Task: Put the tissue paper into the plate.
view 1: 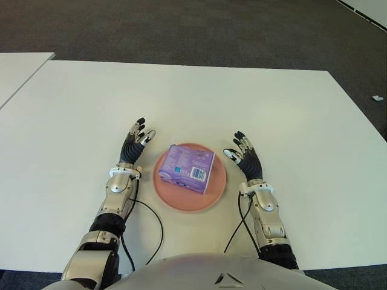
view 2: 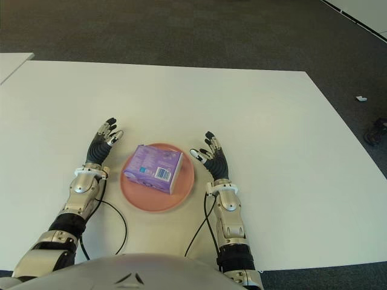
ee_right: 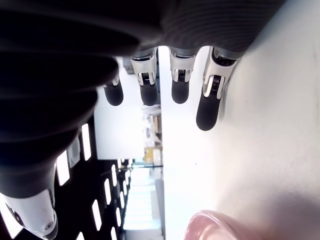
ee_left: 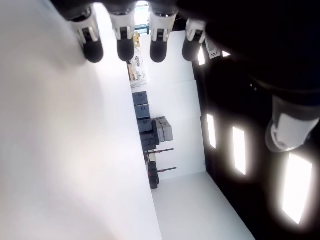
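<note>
A purple tissue pack (view 1: 187, 167) lies inside the pink plate (view 1: 218, 192) near the front of the white table (view 1: 254, 109). My left hand (view 1: 135, 142) shows just left of the plate, fingers stretched out and holding nothing. My right hand (view 1: 243, 154) shows just right of the plate, also spread and empty. In the left wrist view the straight fingers (ee_left: 121, 37) hover over bare table. The right wrist view shows straight fingers (ee_right: 179, 80) and the plate's rim (ee_right: 210, 227) close by.
Black cables (view 1: 151, 232) run from both forearms across the table's front. A second white table (view 1: 18, 69) stands at the far left. Dark carpet (view 1: 193, 30) lies beyond the far edge, with a small white object (view 1: 377, 98) on it at the right.
</note>
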You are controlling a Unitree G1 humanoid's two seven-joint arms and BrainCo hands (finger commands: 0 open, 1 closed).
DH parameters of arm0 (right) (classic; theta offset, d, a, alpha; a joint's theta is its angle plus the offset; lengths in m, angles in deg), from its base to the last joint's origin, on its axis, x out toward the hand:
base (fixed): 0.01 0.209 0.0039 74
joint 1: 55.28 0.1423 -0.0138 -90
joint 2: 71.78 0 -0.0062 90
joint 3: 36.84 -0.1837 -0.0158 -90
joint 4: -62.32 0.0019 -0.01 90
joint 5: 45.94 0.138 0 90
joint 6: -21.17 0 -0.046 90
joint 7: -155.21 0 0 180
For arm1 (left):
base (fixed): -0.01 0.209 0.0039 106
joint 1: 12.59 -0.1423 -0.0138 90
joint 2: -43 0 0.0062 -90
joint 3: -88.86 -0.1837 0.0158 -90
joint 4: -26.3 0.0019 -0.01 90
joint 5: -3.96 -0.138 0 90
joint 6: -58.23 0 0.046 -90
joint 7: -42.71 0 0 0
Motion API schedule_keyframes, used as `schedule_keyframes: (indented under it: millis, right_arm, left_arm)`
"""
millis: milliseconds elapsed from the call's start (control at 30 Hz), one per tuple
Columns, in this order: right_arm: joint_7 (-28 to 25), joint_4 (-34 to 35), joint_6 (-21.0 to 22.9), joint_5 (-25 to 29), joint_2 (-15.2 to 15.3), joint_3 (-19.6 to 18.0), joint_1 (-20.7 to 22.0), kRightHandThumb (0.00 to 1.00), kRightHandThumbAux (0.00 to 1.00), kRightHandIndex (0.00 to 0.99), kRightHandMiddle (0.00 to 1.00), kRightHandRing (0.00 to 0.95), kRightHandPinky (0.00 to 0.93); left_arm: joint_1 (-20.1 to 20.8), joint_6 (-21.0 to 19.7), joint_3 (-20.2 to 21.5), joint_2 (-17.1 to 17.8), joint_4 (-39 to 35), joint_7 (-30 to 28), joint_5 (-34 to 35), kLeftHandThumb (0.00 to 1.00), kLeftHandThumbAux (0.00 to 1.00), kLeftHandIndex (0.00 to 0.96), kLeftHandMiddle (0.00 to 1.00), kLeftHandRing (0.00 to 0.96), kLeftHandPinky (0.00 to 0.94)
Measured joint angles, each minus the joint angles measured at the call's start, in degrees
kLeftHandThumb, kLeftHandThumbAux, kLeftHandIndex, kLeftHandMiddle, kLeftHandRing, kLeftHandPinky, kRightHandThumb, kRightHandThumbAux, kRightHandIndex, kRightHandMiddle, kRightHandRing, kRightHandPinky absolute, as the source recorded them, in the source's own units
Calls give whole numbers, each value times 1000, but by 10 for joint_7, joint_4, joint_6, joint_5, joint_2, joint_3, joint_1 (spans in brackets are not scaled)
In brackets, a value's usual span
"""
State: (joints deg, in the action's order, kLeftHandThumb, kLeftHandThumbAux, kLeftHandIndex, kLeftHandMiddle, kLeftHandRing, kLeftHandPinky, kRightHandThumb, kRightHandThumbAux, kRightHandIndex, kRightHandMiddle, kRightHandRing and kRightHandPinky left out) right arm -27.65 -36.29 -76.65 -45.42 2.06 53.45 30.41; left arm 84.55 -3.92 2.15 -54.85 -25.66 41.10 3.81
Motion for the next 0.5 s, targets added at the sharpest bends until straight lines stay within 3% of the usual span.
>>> schedule_keyframes:
  millis: [500]
  right_arm:
    - [-1, -15, -1, 13, -6, -15, 7, 63, 680, 0, 0, 0, 52]
  left_arm:
    - [-74, -69, -11, 7, -122, -15, 1, 0, 449, 0, 0, 0, 0]
